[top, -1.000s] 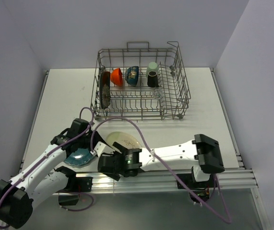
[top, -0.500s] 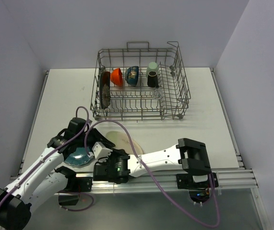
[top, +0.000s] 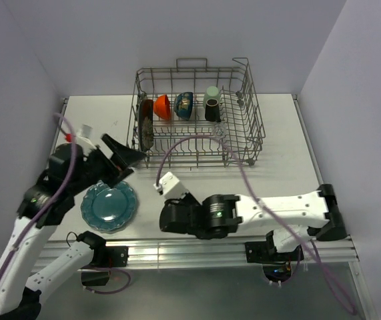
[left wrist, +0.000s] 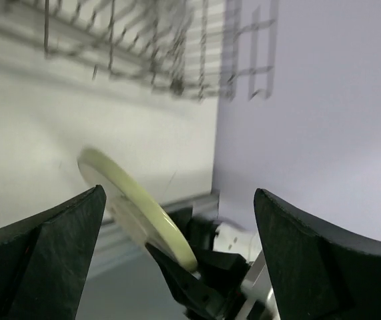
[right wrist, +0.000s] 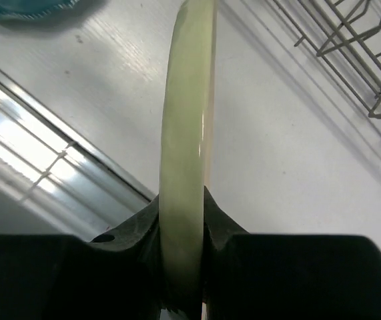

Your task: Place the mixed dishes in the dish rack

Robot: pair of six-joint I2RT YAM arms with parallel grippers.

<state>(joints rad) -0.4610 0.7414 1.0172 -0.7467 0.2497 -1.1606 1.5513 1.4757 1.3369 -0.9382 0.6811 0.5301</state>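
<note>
The cream round plate (right wrist: 185,127) stands on edge just above the table, and my right gripper (right wrist: 183,200) is shut on its rim. The left wrist view shows that plate (left wrist: 133,203) tilted in those black fingers. From above, the right gripper (top: 171,212) sits near the front rail. The teal scalloped plate (top: 109,205) lies flat on the table, free. My left gripper (top: 125,155) hangs open and empty above and behind it. The dish rack (top: 243,133) holds the black square plate (top: 146,124), red-orange bowl (top: 162,107), dark bowl (top: 184,105), pale green cup (top: 211,93), brown mug (top: 212,111) and clear glass (top: 220,132).
The aluminium front rail (top: 197,252) runs along the near table edge, right under the right arm. The rack's wire corner (right wrist: 357,47) shows at the upper right of the right wrist view. Walls close in the table on the left, back and right.
My left gripper opened, let go of the cream plate and rose away to the back left. My right gripper shut on the cream plate, tipped it onto its edge and drew right.
</note>
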